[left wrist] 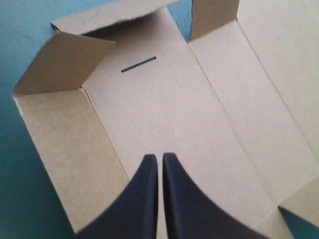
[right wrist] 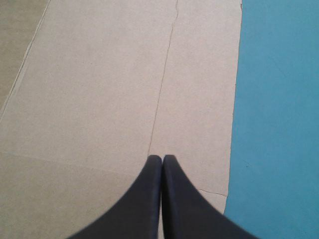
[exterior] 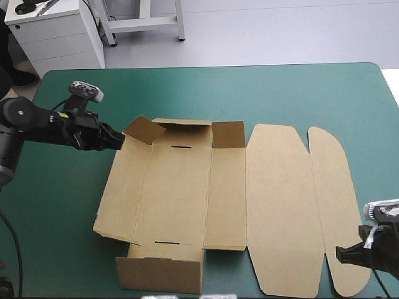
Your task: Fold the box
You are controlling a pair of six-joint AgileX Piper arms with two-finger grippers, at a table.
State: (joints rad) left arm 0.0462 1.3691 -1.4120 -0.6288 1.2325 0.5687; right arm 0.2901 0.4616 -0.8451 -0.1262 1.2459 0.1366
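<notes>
The brown box [exterior: 237,193] is laid mid-table on the teal-green cover [exterior: 280,93], mostly flat, with its long axis running left to right. Only the left end is formed. There the far wall [exterior: 187,134] and near wall [exterior: 161,274] are raised, and a corner flap [exterior: 142,129] is stood up at the far-left corner. The lid [exterior: 280,199] and its rounded flap [exterior: 336,205] are seen flat toward the right.

The left gripper [exterior: 118,142] is held just beside that corner flap, with the box to its right. Contact cannot be told. In its wrist view the fingers are seen all but together over the base panel, with nothing between them. The right gripper [exterior: 341,253] is placed at the near-right corner, over the rounded flap's edge, fingers closed tip to tip and nothing gripped.

The left arm is judged nearer the formed end. The left side panel [exterior: 121,193], lying flat, is probably the next to be raised. For that, the closed fingers would have to be worked under its outer edge.
</notes>
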